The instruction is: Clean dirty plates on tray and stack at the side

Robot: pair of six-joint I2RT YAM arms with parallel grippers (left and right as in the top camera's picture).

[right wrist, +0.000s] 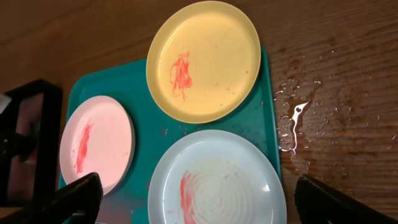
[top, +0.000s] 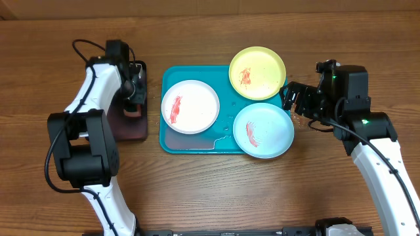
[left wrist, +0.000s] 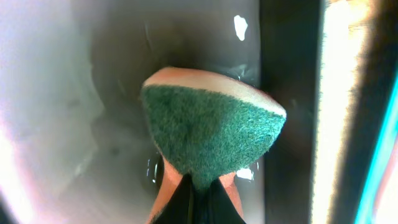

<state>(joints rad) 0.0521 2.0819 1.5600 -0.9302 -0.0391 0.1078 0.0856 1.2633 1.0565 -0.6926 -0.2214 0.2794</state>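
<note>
Over on the left, the left gripper is down in the small black tray, clamped tight on a sponge, green scouring side facing the wrist camera. The black tray's floor looks wet and shiny around it, though I can't tell how much water is in there. My read is that this is the sponge-loading step, with no scrubbing started yet.

All three plates sit on the turquoise tray, and every one has a red smear. The white plate is on the left side. The yellow-green plate is at the far right corner and the mint plate at the near right corner, both hanging over the rim a bit. There's a thin puddle on the tray floor along the near edge, plus water splashed on the table just right of the tray. Nothing is stacked at the side.

The right gripper hovers just off the tray's right edge between the yellow-green and mint plates, fingers spread wide and holding nothing.

For the next move, I'd guess the sponge gets lifted clear of the black tray's rim and carried right to the white plate, since it's the closest. It needs to land flat on the smear without shoving the plate around. The right arm may need to pin a plate down.
</note>
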